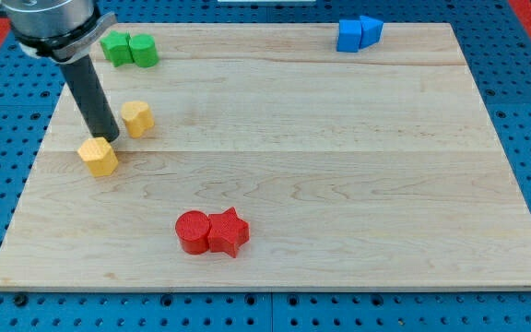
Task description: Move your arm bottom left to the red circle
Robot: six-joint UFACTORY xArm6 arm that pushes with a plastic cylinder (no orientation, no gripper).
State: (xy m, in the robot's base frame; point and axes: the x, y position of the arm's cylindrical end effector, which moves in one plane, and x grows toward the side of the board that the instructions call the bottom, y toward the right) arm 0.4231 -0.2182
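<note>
The red circle (192, 231) lies near the board's bottom middle, touching a red star (229, 231) on its right. My tip (107, 138) is at the view's left, far up and left of the red circle. It stands just above a yellow block (98, 156) and left of a second yellow block (137, 118). The dark rod rises from the tip toward the view's top left.
Two green blocks (129, 49) sit together at the top left. Two blue blocks (358, 33) sit together at the top right. The wooden board (339, 184) lies on a blue pegboard table.
</note>
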